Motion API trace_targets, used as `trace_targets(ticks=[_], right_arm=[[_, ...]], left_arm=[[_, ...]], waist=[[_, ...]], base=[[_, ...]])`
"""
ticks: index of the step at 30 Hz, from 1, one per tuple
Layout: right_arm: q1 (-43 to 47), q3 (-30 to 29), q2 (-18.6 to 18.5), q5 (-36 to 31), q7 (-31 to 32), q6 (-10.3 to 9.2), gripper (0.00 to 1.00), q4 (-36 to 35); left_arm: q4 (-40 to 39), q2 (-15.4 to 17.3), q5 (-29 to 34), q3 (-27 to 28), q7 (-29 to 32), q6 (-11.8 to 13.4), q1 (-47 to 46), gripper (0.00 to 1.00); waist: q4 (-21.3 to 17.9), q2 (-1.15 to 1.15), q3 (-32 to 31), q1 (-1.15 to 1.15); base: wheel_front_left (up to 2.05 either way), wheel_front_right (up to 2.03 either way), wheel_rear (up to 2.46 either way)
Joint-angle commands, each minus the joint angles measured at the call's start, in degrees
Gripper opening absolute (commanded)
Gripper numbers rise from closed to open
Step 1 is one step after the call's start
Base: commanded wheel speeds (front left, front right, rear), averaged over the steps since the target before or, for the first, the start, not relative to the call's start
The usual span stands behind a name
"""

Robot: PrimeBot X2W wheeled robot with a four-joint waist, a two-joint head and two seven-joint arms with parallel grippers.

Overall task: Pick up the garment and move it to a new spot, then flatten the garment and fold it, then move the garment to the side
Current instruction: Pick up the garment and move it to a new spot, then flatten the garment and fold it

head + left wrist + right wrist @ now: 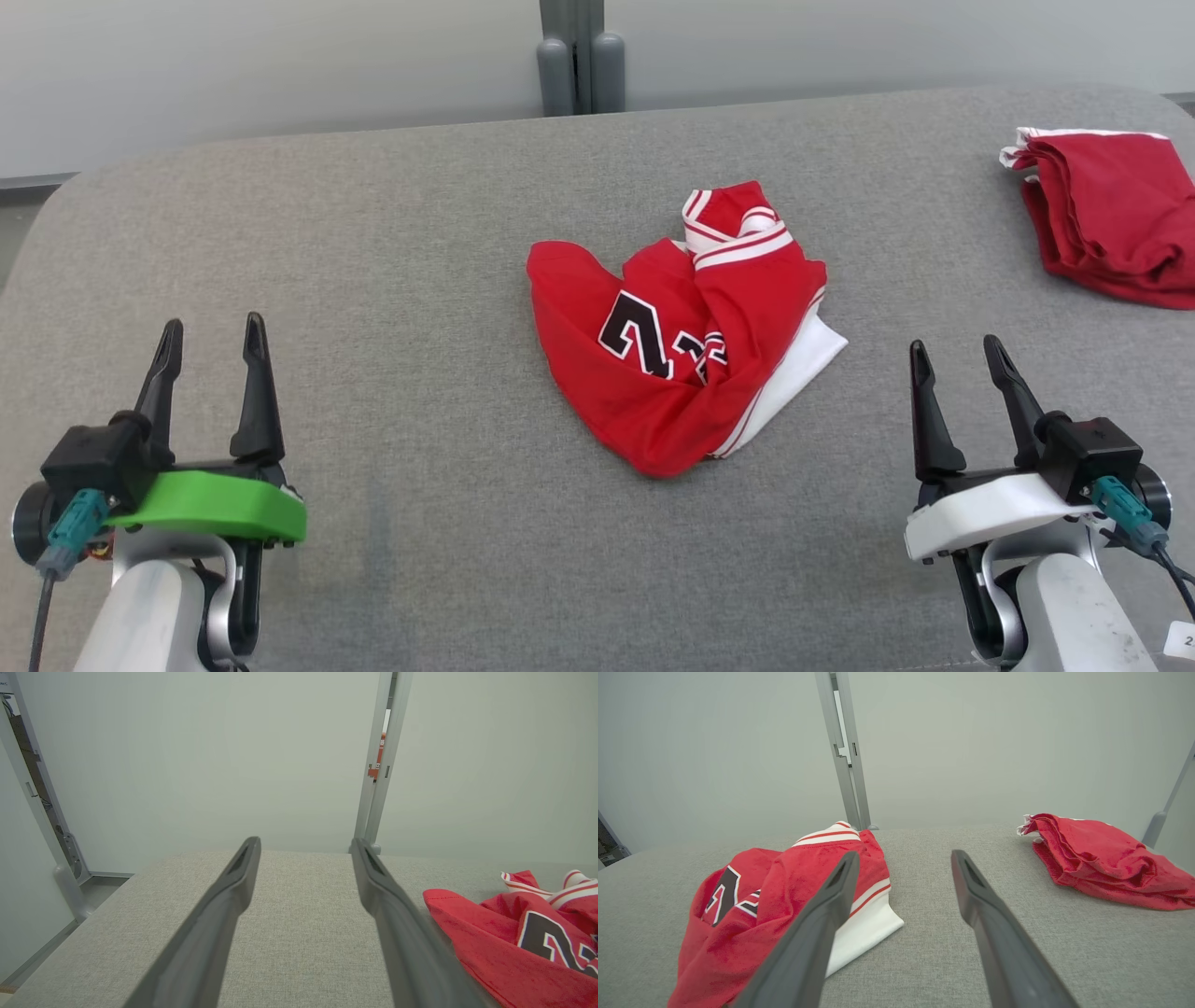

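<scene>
The left gripper (213, 322) is at the near left. Its two fingers are spread apart with nothing between them. The right gripper (954, 342) is at the near right, fingers apart too, holding nothing. Both point across the gray table (373, 233). The red shirt (579, 308) lies crumpled in the middle of the table, a bit farther away than the grippers. It has white stripes and black numbers. Another red cloth (1111, 215) lies folded at the far right.
</scene>
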Motion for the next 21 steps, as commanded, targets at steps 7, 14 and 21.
trace_targets(ticks=[7, 14, 21], right_arm=[[1.0, 0.9, -0.6, 0.1, -0.2, 0.01, 1.00, -0.1], [2.0, 1.4, -1.2, 0.4, 0.3, 0.01, 1.00, -0.1], [2.6, 2.1, -1.5, 0.3, 1.2, 0.01, 1.00, -0.6]], left_arm=[[-2.2, -1.3, 1.3, 2.3, -0.1, -0.6, 6.0, 1.00], [-2.3, -2.8, 2.6, 3.2, -0.2, -2.1, 9.2, 1.00], [-1.7, -3.8, 3.7, 3.9, -0.2, -3.0, 9.8, 1.00]], waist=[[2.2, 0.00, -1.3, 0.00], [2.4, 0.00, -1.7, 0.00], [2.2, 0.00, -1.9, 0.00]], base=[[0.00, 0.00, 0.00], [0.00, 0.00, 0.00], [0.00, 0.00, 0.00]])
